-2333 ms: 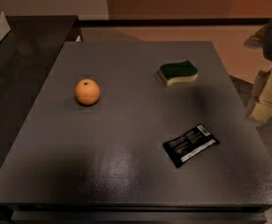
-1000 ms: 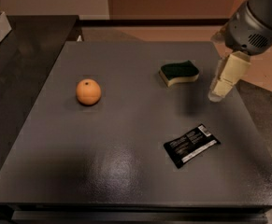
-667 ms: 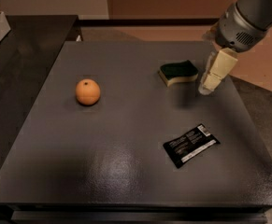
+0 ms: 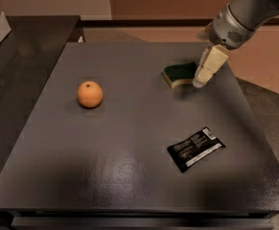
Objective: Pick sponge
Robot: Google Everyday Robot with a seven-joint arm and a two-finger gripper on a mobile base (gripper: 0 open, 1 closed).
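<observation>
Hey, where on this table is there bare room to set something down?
The front-left of the table, below the orange, is bare, as is the middle stretch between the orange and the black packet. The back-right is crowded: the gripper hangs at the right end of the sponge.

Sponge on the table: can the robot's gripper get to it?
Probably yes. The gripper hangs close by the right end of the sponge, with nothing between them. The orange and the black packet lie well away from it.
</observation>
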